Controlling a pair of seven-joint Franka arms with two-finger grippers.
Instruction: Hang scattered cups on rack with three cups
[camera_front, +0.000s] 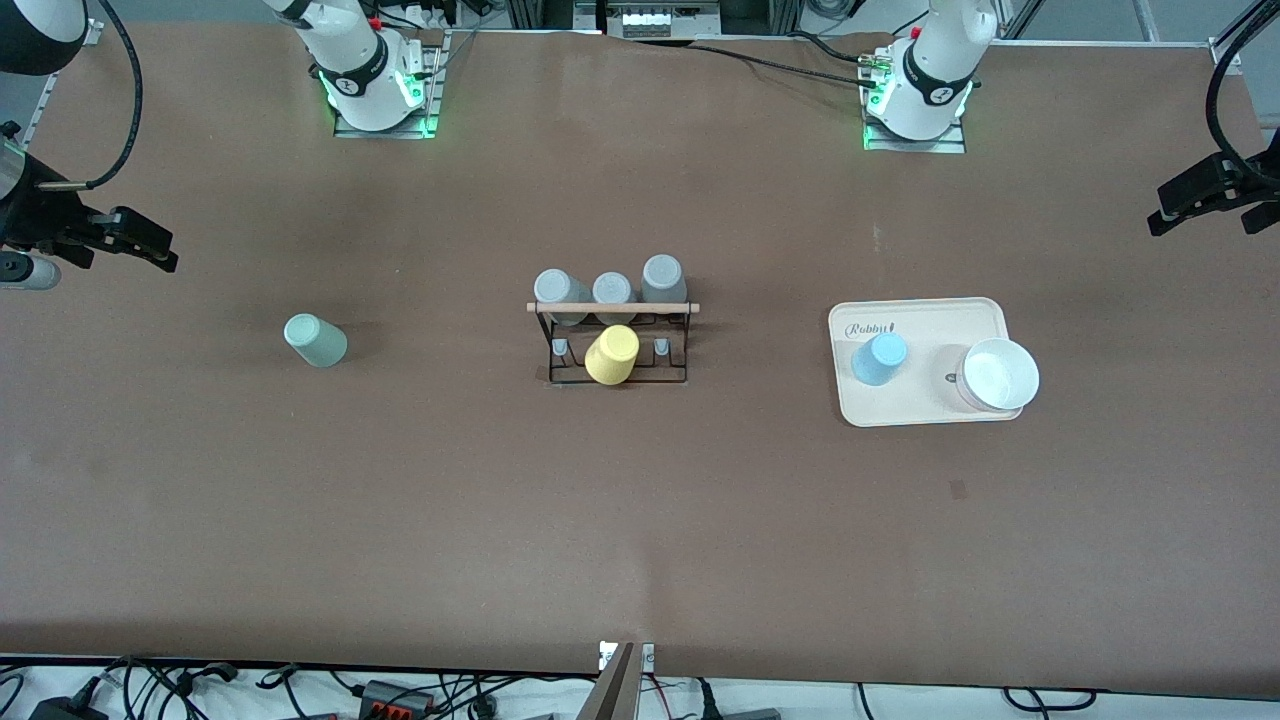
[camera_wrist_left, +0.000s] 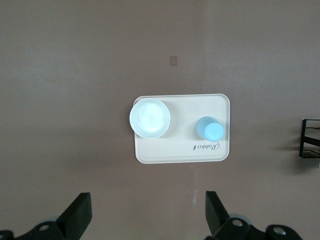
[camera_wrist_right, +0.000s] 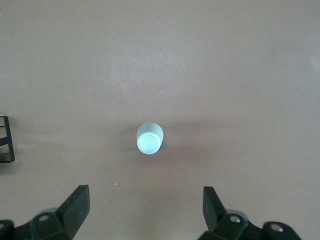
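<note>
Under the wide-open right gripper, mint cup stands alone; blue cup on tray below the empty, spread left gripper.
Risk: smooth tapered cups could slip or tip in a pinch, or snag the rack dowel, knocking the yellow cup.

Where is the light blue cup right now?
In the front view the light blue cup stands upside down on the cream tray, beside the white bowl, toward the left arm's end of the table from the rack.

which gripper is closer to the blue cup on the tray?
Left. The left gripper, open, hangs above the tray holding the blue cup. The right gripper, open, is over the mint cup toward the right arm's end.
</note>
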